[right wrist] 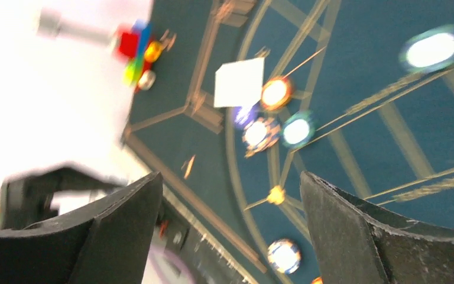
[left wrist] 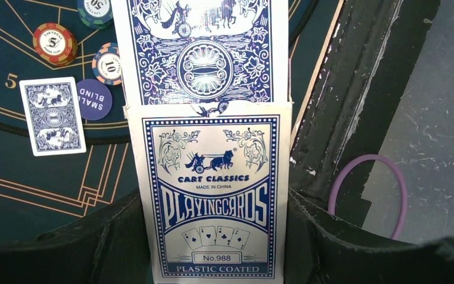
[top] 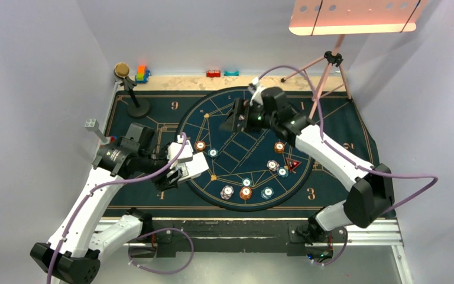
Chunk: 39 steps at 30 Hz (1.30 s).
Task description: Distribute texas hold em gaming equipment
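Left hand [left wrist: 219,251] clamps box [left wrist: 213,189], long axis 12–6, cards [left wrist: 204,53] poking out at 12. Right hand [right wrist: 230,236] wide open, empty; top view puts box at its 8.

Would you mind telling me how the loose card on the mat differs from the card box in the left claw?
The card box is clamped in the left claw; the loose card lies flat on the mat, untouched. The box carries printed lettering; the card shows only a patterned back. Both are blue and white.
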Each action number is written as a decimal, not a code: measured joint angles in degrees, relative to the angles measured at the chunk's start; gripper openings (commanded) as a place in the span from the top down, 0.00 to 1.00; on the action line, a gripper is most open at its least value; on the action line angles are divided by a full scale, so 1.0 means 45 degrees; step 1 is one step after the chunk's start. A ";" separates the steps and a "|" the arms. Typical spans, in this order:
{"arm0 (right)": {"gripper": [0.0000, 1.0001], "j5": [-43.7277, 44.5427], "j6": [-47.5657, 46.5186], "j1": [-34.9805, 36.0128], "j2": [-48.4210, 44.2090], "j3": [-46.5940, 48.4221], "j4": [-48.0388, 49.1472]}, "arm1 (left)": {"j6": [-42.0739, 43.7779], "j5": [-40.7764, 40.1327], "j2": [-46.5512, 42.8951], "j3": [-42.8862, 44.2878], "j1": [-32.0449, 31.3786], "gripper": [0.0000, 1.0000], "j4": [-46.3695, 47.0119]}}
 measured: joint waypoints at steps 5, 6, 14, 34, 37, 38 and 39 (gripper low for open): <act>0.06 -0.2589 0.0544 0.1987 -0.0631 -0.1608 0.1190 | 0.0005 0.0010 0.0000 0.0034 0.0000 1.00 0.0000; 0.06 -0.2919 0.0670 0.2307 -0.0622 -0.1758 0.1394 | 0.0000 0.0010 0.0000 0.0034 0.0000 1.00 0.0000; 0.04 -0.4303 0.1394 0.3876 -0.0554 -0.2103 0.3036 | 0.0005 0.0010 0.0039 0.0034 0.0000 1.00 0.0000; 0.30 -0.4503 0.2137 0.4522 0.1297 -0.2103 0.4342 | 0.0015 0.0005 0.0151 0.0233 0.0000 1.00 -0.0097; 0.31 -0.4503 0.2157 0.4498 0.1287 -0.2103 0.4342 | 0.0015 0.0005 0.0151 0.0233 0.0000 1.00 -0.0102; 0.31 -0.4503 0.2161 0.4473 0.1277 -0.2108 0.4342 | 0.0015 0.0005 0.0151 0.0233 0.0000 1.00 -0.0107; 0.32 -0.4503 0.2161 0.4435 0.1243 -0.2132 0.4337 | 0.0015 0.0005 0.0151 0.0233 0.0000 1.00 -0.0107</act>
